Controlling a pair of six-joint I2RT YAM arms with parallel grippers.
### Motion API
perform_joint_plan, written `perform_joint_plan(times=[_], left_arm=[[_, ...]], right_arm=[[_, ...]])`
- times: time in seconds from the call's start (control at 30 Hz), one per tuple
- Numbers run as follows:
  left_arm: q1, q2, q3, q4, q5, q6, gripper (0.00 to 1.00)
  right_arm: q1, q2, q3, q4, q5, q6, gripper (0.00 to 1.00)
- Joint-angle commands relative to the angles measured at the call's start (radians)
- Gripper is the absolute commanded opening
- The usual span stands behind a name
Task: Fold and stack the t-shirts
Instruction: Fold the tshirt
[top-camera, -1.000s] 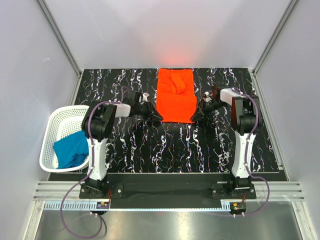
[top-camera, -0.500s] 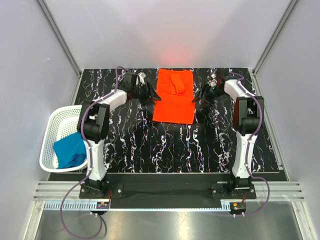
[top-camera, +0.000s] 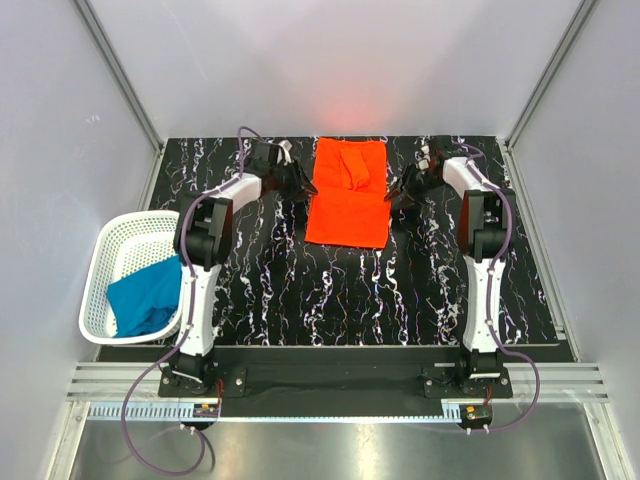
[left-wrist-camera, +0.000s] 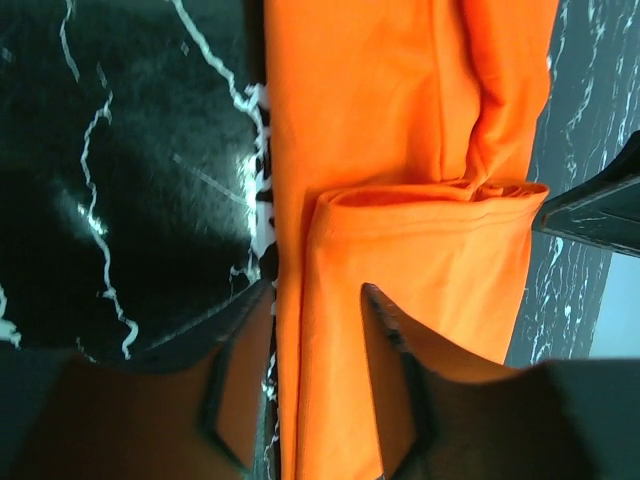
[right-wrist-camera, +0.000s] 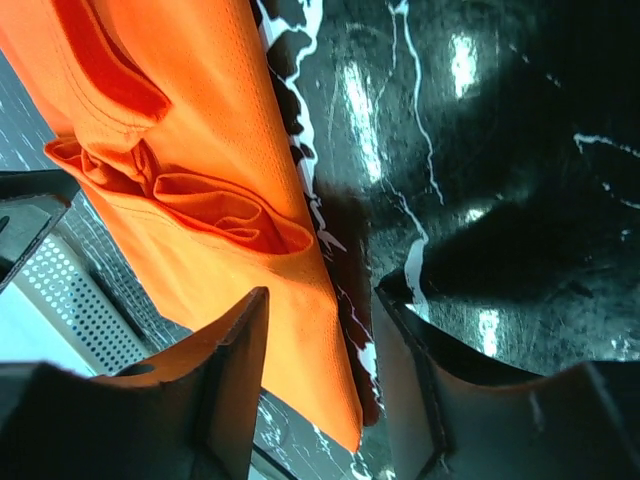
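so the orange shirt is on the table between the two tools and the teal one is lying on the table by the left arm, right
Not quite. The teal shirt lies in the white basket, not on the table, as the top external view shows. The orange shirt is on the table between the left tool and the right tool.

Counter (top-camera: 330, 290): black, white marble veining, glossy, glare patches in wrist views. Orange-red t-shirt (top-camera: 348, 205) lies flat at far middle, folded into narrow upright rectangle, short end touching far edge, sleeve doubled over on top in far half. White mesh basket (top-camera: 128, 232) sits at near-left edge. Two arm bases stand along near edge.
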Motion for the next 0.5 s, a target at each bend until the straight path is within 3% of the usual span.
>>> perform_joint_plan(times=[0.0, 0.27, 0.47], left_arm=[[-0.006, 0.026, 0.059, 0.039, -0.031, 0.008, 0.42], [-0.008, 0.04, 0.072, 0.076, -0.048, -0.018, 0.3], [-0.008, 0.023, 0.063, 0.156, -0.034, -0.075, 0.28]], right_arm=[[-0.005, 0.038, 0.047, 0.011, 0.014, 0.004, 0.51], [-0.007, 0.073, 0.092, 0.012, 0.0, 0.029, 0.44], [-0.005, 0.092, 0.11, 0.012, -0.023, 0.041, 0.43]])
